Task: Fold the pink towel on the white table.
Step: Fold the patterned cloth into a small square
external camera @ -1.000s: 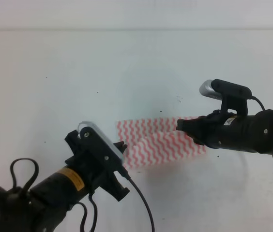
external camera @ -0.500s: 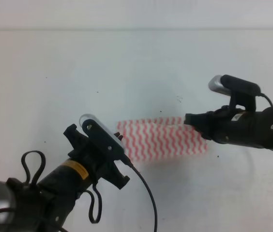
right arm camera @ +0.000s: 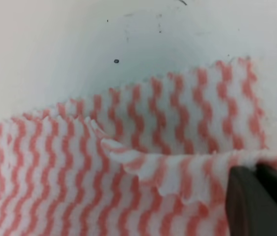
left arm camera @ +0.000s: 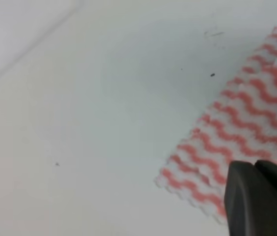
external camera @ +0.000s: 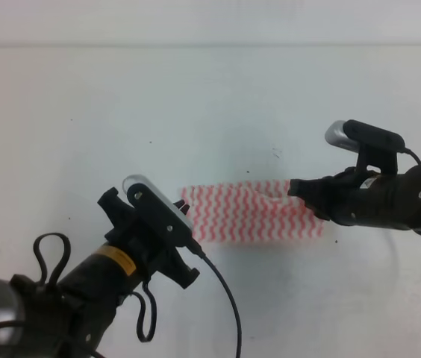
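The pink towel [external camera: 248, 214] lies as a short wide strip in the middle of the white table [external camera: 83, 112]. My left gripper [external camera: 189, 224] sits at its left end. In the left wrist view its fingers [left arm camera: 246, 201] are pressed together over the near edge of the flat towel [left arm camera: 236, 123], and I see no cloth between them. My right gripper [external camera: 297, 189] is at the towel's far right corner. In the right wrist view a raised, rumpled edge of the towel [right arm camera: 143, 167] runs up into my shut right gripper [right arm camera: 259, 196].
Bare white table [left arm camera: 79, 123] surrounds the towel on all sides, with a few tiny dark specks [right arm camera: 116, 61]. A black cable [external camera: 222, 298] trails from the left arm over the front of the table.
The right gripper has drawn to the right and the towel now shows as a narrower strip. The left arm has barely moved.
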You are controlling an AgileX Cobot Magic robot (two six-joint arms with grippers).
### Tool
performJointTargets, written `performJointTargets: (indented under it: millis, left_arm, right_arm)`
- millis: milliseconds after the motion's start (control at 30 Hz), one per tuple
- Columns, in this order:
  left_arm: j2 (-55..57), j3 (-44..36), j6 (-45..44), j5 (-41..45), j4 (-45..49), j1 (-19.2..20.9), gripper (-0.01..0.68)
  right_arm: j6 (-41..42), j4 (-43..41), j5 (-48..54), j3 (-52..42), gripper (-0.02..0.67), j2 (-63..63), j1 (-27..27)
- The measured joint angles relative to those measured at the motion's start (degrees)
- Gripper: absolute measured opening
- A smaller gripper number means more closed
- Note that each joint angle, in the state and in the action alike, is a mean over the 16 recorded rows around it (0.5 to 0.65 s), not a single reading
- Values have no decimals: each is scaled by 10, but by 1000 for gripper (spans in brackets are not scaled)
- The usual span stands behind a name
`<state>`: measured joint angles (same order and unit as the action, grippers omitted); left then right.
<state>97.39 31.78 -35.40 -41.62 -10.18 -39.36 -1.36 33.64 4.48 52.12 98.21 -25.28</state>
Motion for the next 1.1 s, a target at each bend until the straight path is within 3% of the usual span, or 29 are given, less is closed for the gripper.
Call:
performJointTargets:
  millis: [400,767,1100]
  left_arm:
    - [-25,38,73,52,-121,0,-4]
    - [-60,122,151,238,-116,5,-4]
    - [-63,211,173,405,-121,46,-4]
  right_arm:
    - [11,-2,1,0,-17,1,0]
    - [18,-2,5,0,-17,1,0]
    - [27,-1,10,0,-17,2,0]
